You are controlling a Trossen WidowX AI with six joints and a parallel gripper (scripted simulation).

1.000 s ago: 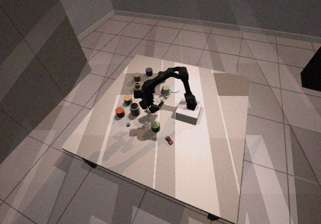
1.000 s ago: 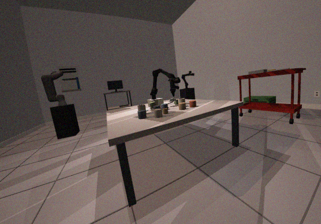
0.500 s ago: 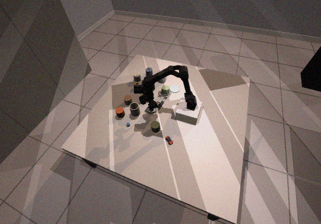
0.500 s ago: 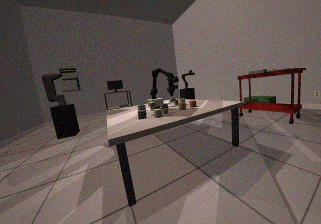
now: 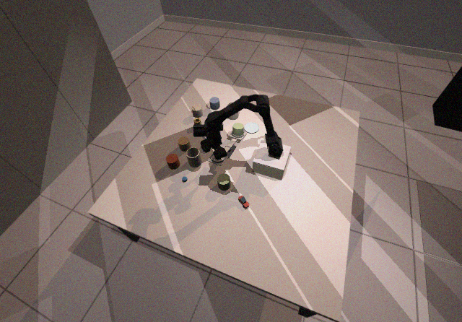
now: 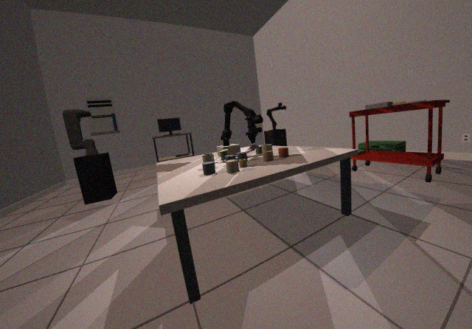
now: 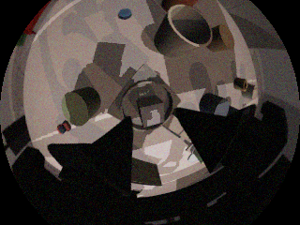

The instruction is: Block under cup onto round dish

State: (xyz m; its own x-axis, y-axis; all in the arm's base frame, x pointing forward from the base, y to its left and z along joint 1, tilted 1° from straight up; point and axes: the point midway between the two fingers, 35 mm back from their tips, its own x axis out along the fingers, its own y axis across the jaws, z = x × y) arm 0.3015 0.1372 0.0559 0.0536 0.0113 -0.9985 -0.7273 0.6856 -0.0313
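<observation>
Black jointed arm (image 5: 266, 105) (image 6: 243, 108): a low sweep toward the dish could clip the green cup on the balance (image 5: 237, 128) (image 6: 223, 152), ending the attempt. Loose green cup (image 5: 224, 182) (image 6: 259, 149) (image 7: 82, 109) stands off the balance, on the table, not above the dish. Pale round dish (image 5: 251, 127) sits just beside the standing cup, so careless placing may bump it. Gripper (image 5: 220, 153) (image 6: 252, 145) (image 7: 154, 115) is partly open, nothing between its fingers; off-centre closing may push the block off the pan. Small round pan (image 7: 127, 114) could tip under downward pressure, probably rocking the far cup. Small grey block (image 7: 151, 112) rests uncovered on this pan; a weak grip likely drops it.

Room: plain grey walls (image 5: 298, 12) (image 6: 133, 58), tiled floor (image 5: 403, 214) (image 6: 243, 272), red metal cart (image 6: 396, 158), black pedestal (image 6: 95, 181). Surface: pale table (image 5: 238, 236) (image 6: 266, 176) (image 7: 47, 94), shadow patches, bright streaks. On it: white box (image 5: 270, 167) (image 6: 233, 148), dark grey open cup (image 5: 193, 158) (image 7: 171, 37), red toy car (image 5: 243, 201) (image 7: 64, 127), tiny blue disc (image 5: 184, 179) (image 7: 125, 13).
</observation>
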